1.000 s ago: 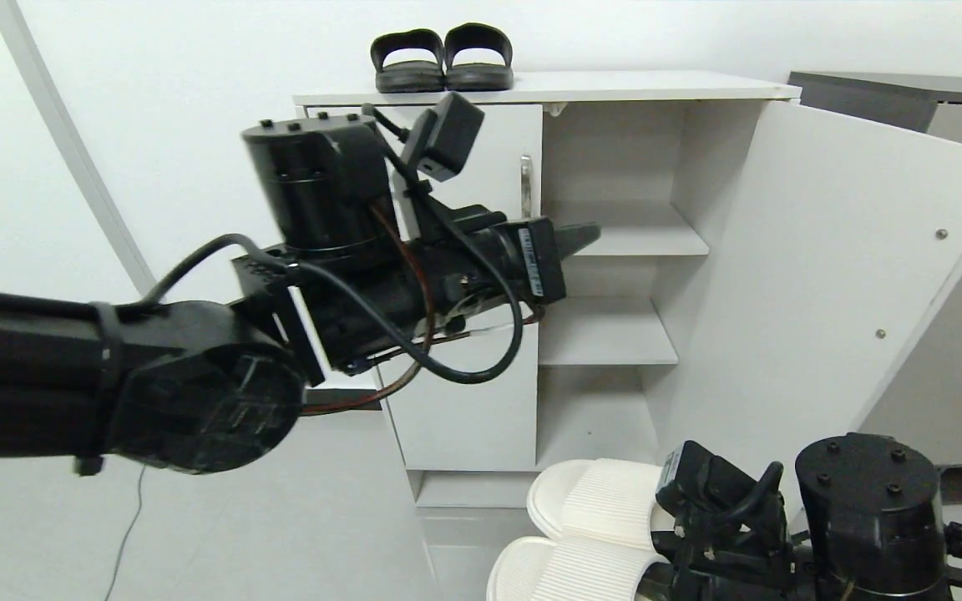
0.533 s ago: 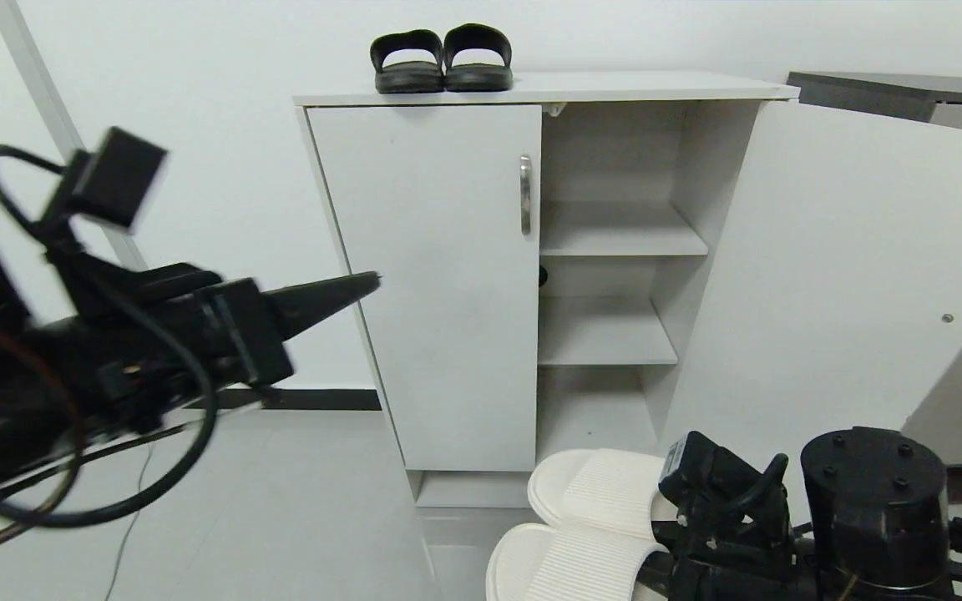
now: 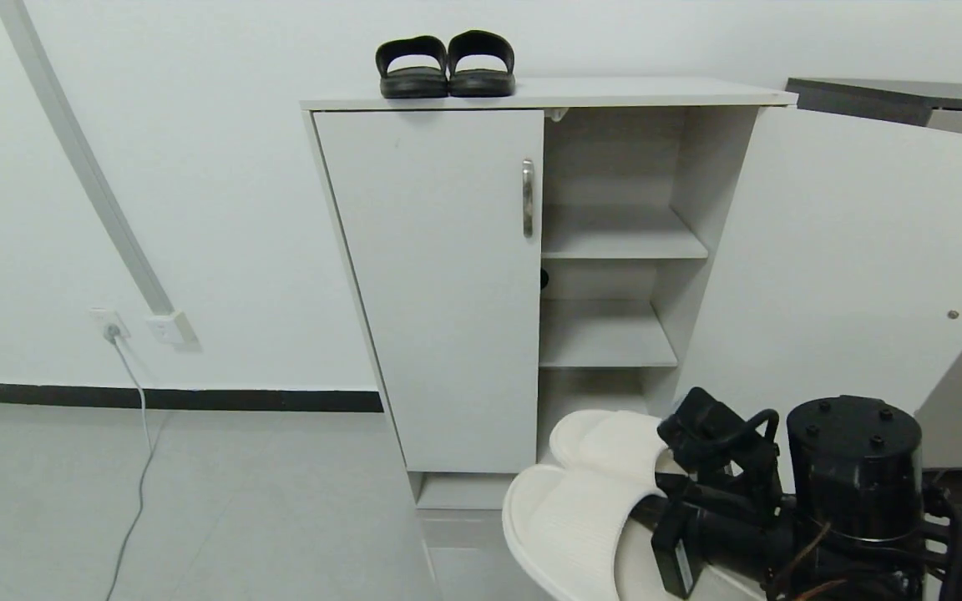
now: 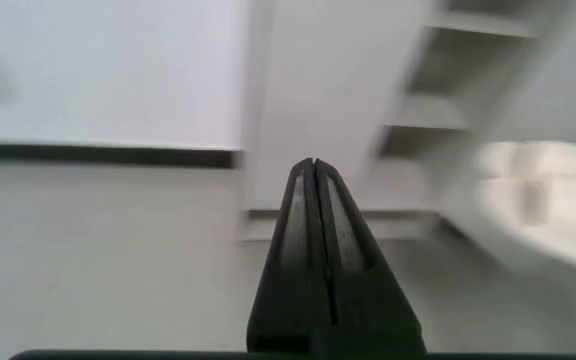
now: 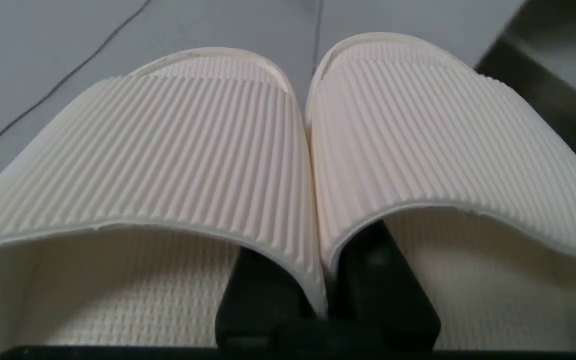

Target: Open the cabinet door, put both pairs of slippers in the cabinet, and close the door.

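Observation:
The white cabinet (image 3: 431, 292) has its left door shut and its right door (image 3: 848, 267) swung wide, baring the shelves (image 3: 606, 334). A pair of black slippers (image 3: 446, 65) stands on the cabinet top. My right gripper (image 3: 656, 505) is low in front of the open side. It is shut on the white ribbed slippers (image 3: 581, 509), pinching their two inner walls together (image 5: 323, 290). Their toes point toward the bottom compartment. In the left wrist view my left gripper (image 4: 314, 165) is shut and holds nothing, aimed at the cabinet base (image 4: 318, 90) over the floor.
A wall outlet with a cable (image 3: 109, 321) and a slanted grey conduit (image 3: 80, 159) are on the left wall. Dark grey furniture (image 3: 890, 96) stands behind the open door. Bare floor (image 3: 197, 501) lies left of the cabinet.
My left arm pulled back from the cabinet opening, swung left and left the head view. My right gripper raised the white slippers a little toward the cabinet. The camera shifted slightly.

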